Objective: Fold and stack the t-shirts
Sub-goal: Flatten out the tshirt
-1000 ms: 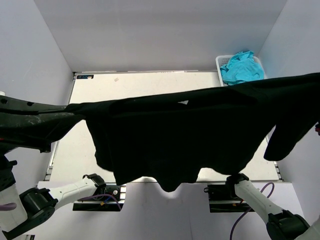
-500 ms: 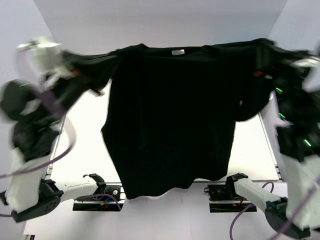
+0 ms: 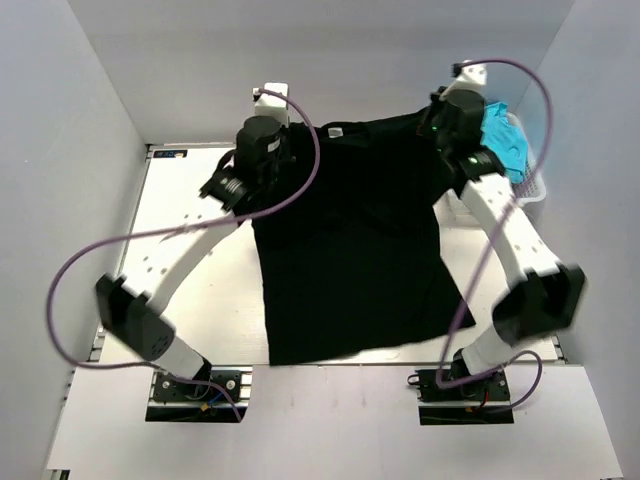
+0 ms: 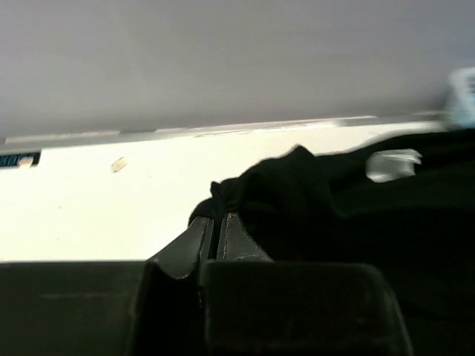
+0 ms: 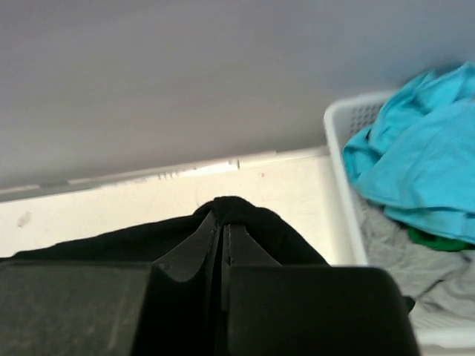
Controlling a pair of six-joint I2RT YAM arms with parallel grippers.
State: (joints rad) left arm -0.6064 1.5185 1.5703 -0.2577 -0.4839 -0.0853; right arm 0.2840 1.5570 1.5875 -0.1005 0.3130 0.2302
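Logged shirt (image 3: pixel 345 260) held lengthwise over table (image 3: pixel 215 310), collar far, hem near. Found left gripper (image 4: pixel 216 222) and right gripper (image 5: pixel 222 226) each clamped shut on a shoulder fold. Judged soft, light, limp: best taken at shoulder seams or hem corners, not mid-panel

overhead view, 2 wrist close-ups, sharing t-shirt (image 3: pixel 350 250)

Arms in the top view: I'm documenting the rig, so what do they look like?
Both the left arm and right arm have white links between chunky black joints, each trailed by a looping purple cable. Small green lights glow near the right wrist. The left hand and right hand are black.
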